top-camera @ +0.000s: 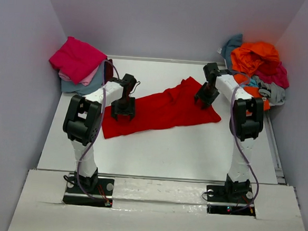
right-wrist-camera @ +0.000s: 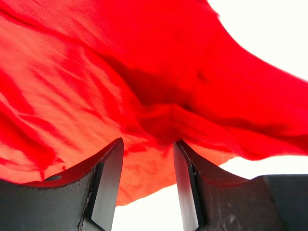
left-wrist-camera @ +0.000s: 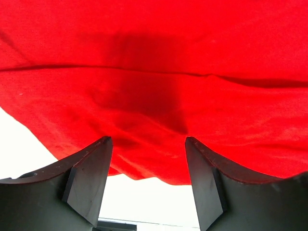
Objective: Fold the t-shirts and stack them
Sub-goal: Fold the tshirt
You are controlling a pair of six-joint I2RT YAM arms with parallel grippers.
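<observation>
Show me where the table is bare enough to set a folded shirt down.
Bare: the near strip of table between the red t-shirt and the near edge; also the far strip behind it, between the folded stack and the loose pile. Crowded: both far corners and the middle.

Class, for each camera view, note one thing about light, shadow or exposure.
Top external: soft, even light, barely any shadow on the white table. Left wrist: a dark shadow patch falls on the bright red cloth t-shirt ahead of the left gripper; table washed out. Right wrist: background blown white, shirt folds shaded.
</observation>
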